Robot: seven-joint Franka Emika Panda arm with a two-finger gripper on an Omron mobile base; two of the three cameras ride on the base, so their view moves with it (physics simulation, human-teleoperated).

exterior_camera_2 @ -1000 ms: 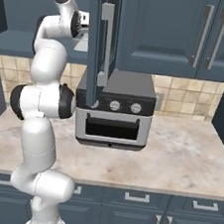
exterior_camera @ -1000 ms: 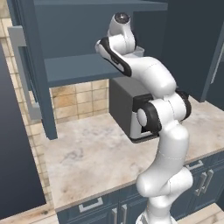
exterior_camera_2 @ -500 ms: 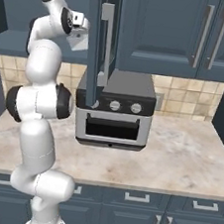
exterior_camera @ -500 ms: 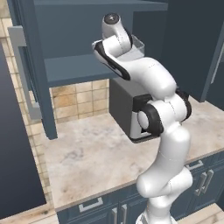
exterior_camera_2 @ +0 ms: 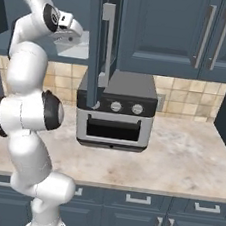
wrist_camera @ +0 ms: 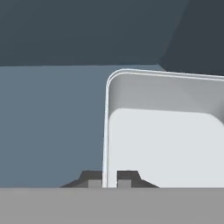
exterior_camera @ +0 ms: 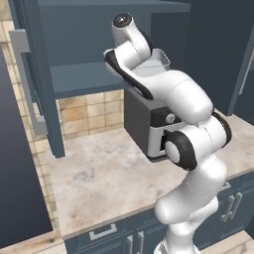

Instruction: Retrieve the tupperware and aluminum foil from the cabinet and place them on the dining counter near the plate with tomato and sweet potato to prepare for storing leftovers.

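1. gripper [wrist_camera: 110,183] sits inside the open cabinet [exterior_camera: 89,79], just above the inner shelf. the jaws stand narrow, one fingertip on each side of the tupperware [wrist_camera: 166,131] wall, pinching the thin rim between them.
2. the tupperware lies flat on the shelf. most of its body extends ahead of the fingertips and off to one side of them. in the hand view the rounded corner sits ahead of the gripper and the long rim runs straight back to the pinch point.
3. in the left base view the tupperware [exterior_camera: 158,62] peeks out behind the forearm; in the right base view it [exterior_camera_2: 73,47] shows directly under the hand.
4. handling judgement: a thin-walled plastic tub, empty, so probably very light. the wall is likely to flex a little under the pinch, and the smooth plastic may slip.
5. grip-point judgement: one wall held near a corner puts the tub's weight off to one side, so expect it to droop or swing when lifted. a hold nearer the middle of the long rim would balance better.
6. the cabinet door [exterior_camera_2: 101,43] hangs open just beside the hand, so the way out looks narrow.
7. aluminum foil: cannot locate it in these views.
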